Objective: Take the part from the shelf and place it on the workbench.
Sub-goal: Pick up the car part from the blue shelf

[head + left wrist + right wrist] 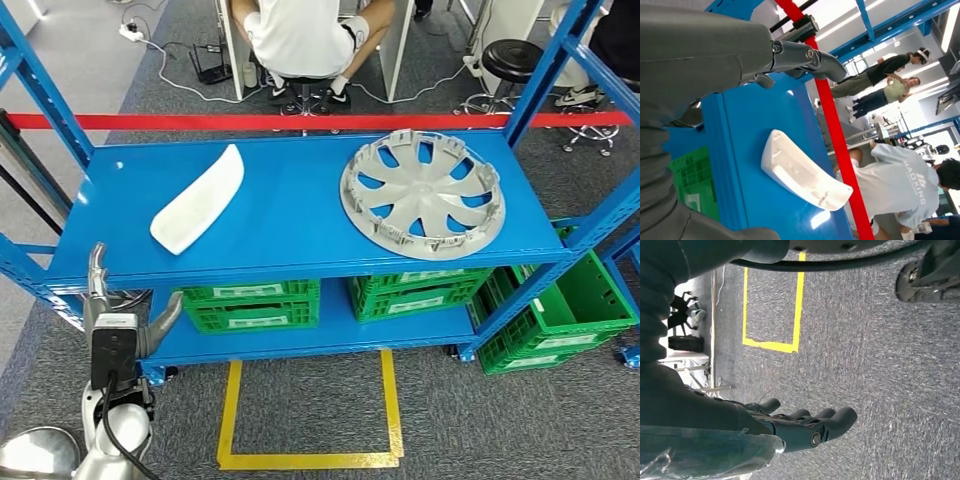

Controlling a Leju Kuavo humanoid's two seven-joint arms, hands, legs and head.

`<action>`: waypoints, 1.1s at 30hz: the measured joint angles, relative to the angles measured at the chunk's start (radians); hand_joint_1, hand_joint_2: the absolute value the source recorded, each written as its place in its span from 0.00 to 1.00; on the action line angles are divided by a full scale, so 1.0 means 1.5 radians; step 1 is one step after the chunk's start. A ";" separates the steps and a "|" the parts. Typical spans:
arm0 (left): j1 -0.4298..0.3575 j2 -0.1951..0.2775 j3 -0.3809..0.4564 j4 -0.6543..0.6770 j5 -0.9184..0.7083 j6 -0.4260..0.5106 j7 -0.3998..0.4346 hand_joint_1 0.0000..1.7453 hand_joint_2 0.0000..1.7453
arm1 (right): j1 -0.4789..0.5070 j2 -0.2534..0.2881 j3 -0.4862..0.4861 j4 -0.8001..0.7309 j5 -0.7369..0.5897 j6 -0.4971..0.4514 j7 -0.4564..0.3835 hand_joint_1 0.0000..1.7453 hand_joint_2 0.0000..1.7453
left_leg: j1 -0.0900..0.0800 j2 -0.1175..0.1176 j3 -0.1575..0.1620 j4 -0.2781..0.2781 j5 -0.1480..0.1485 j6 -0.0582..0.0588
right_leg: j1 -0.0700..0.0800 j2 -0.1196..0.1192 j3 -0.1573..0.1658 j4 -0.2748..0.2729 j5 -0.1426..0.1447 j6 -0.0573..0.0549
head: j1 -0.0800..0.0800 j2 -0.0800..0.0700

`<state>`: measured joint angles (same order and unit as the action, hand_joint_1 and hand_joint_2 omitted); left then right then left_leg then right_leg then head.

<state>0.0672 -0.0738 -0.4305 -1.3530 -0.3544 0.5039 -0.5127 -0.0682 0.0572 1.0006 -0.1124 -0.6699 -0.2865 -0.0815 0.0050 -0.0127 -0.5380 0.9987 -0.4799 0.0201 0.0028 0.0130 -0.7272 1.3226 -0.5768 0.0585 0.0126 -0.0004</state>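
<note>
The white curved part (pixel 198 198) sits on the blue shelf's (pixel 294 225) top left. The left hand (pixel 113 315) hovers below the edge, fingers spread, empty. The right hand (pixel 802 425) hangs over the carpet, loosely open.

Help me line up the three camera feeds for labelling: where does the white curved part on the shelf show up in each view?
Head view: the white curved part lies on the left half of the blue shelf top, apart from the left hand.
Left wrist view: it lies mid-picture on the blue surface.
Right wrist view: not in it; floor and yellow tape.
Shared landmark: the red tape behind the shelf.
</note>
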 joint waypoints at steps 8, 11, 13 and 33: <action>0.001 0.000 0.002 -0.001 0.000 0.001 0.000 0.00 1.00 | 0.000 0.001 0.001 0.000 0.000 0.001 0.000 0.00 1.00 | -0.004 -0.002 0.039 -0.001 -0.033 -0.018 | 0.006 0.000 0.060 -0.189 0.111 -0.027 | 0.000 0.000; -0.001 0.000 0.002 -0.003 0.000 0.002 0.000 0.00 1.00 | 0.000 0.002 0.001 0.000 0.001 0.001 0.000 0.00 1.00 | -0.004 0.000 0.015 0.052 -0.047 -0.030 | 0.001 0.000 0.075 -0.197 0.106 -0.034 | -0.003 0.000; -0.001 0.001 0.002 -0.003 0.000 0.003 0.000 0.00 1.00 | 0.000 0.002 0.001 0.000 0.001 0.002 0.001 0.00 1.00 | -0.002 0.000 -0.038 0.135 -0.079 -0.036 | -0.001 0.000 0.083 -0.198 0.099 -0.037 | -0.006 0.000; 0.002 -0.001 0.004 -0.005 -0.010 0.032 -0.008 0.00 1.00 | 0.000 0.000 0.006 0.001 -0.005 0.002 0.003 0.00 1.00 | -0.007 0.002 -0.004 0.014 -0.001 0.003 | 0.007 0.000 0.027 -0.082 0.061 -0.014 | -0.008 0.000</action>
<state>0.0700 -0.0754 -0.4240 -1.3603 -0.3699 0.5518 -0.5240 -0.0685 0.0570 1.0102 -0.1114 -0.6781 -0.2833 -0.0771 -0.0049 -0.0100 -0.5439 1.0197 -0.4814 0.0247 0.0138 0.0124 -0.6860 1.1994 -0.4849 0.0373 0.0008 -0.0004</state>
